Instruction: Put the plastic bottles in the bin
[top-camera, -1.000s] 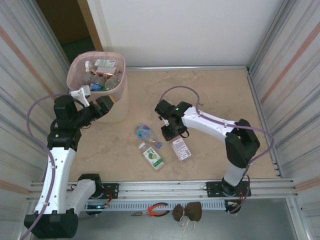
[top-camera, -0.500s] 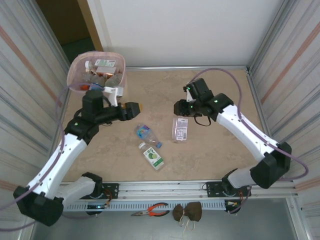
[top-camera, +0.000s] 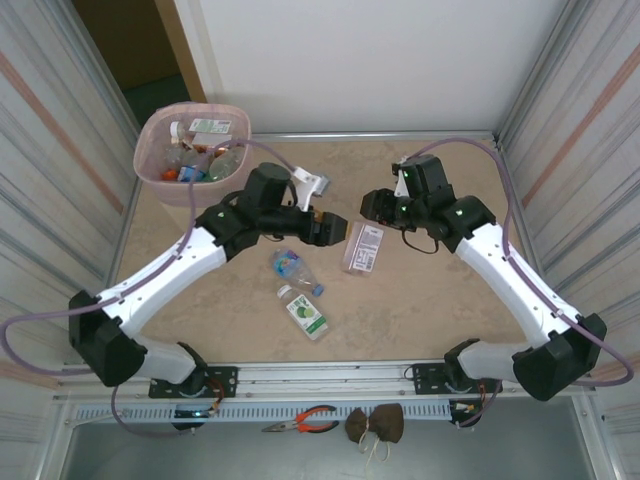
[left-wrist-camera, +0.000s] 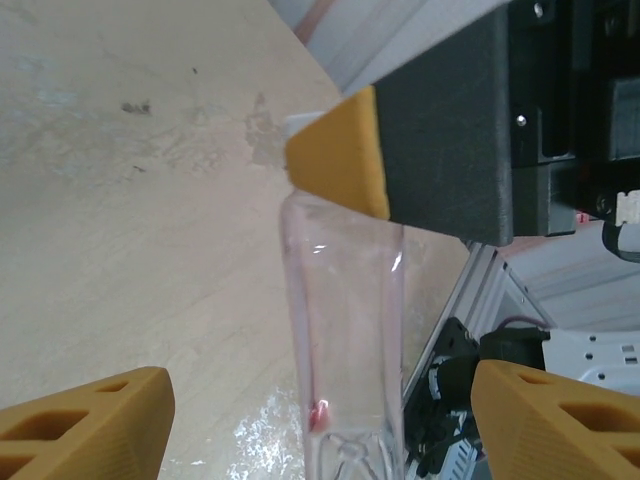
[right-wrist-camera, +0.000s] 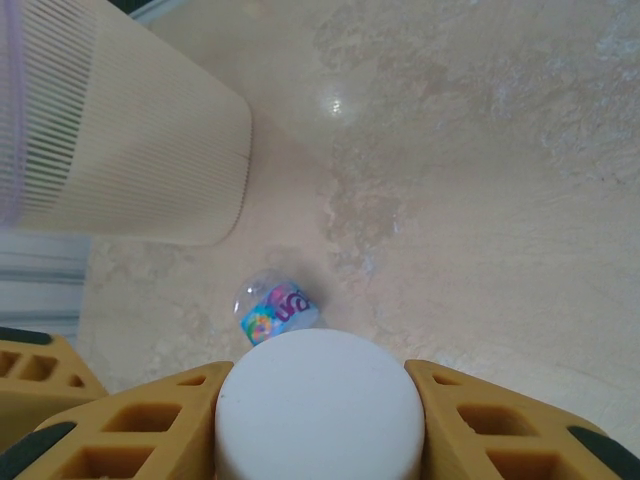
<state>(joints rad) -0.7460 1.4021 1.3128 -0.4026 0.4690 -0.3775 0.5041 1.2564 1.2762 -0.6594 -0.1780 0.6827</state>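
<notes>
Right claw (right-wrist-camera: 318, 398) gripping hanging clear bottle (left-wrist-camera: 345, 330) by its capped end; left claw (top-camera: 336, 230) wide open, fingers (left-wrist-camera: 85, 425) either side, not touching. Close mid-body before right lets go. Bin (top-camera: 150, 130): far-left corner.

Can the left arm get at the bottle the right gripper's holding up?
Probably yes. The left gripper is open and right beside the clear pink-labelled bottle; its wrist view shows the bottle's body between its fingers. The right gripper is shut on the white cap end, leaving the body free.
</notes>
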